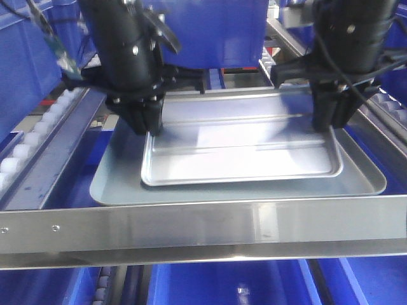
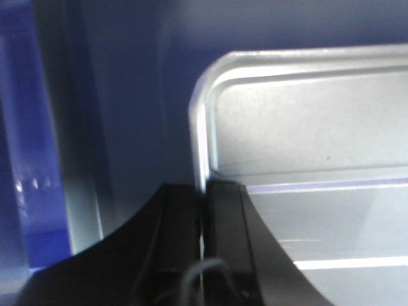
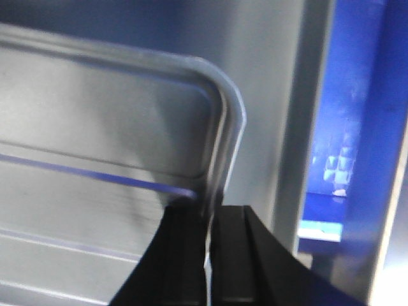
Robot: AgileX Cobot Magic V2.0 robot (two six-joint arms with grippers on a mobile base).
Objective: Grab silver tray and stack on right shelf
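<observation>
Both grippers are clamped narrow on the silver tray (image 1: 241, 149). The left gripper (image 1: 147, 124) pinches its left short rim and the right gripper (image 1: 331, 117) its right short rim, each toward the far corner. In the wrist views we see the thin rim wall caught between dark fingers (image 2: 226, 242), one inside the tray and one outside.

We take the right shelf (image 1: 191, 232) from its broad shiny crossbar across the front, with white rollers (image 1: 25, 152) along the left rail. On it lies the larger grey tray (image 1: 121, 184). The silver tray sits within that tray's outline, with grey floor showing to the left, right and front. We cannot tell whether it rests fully or hangs just above.

We judge the stacking nearly done, with setting down and release the step in hand. To do it well we would keep both ends level, lower them together and open both grippers at the same time, so the tray does not skew.

The outer fingers have a band of grey floor to spread into before the grey tray's raised edge, wider on the left than on the right. The right side rail runs close beside the right gripper. A blue bin (image 1: 210, 32) hangs between the arms behind, so straight up looks the cleanest way out.
</observation>
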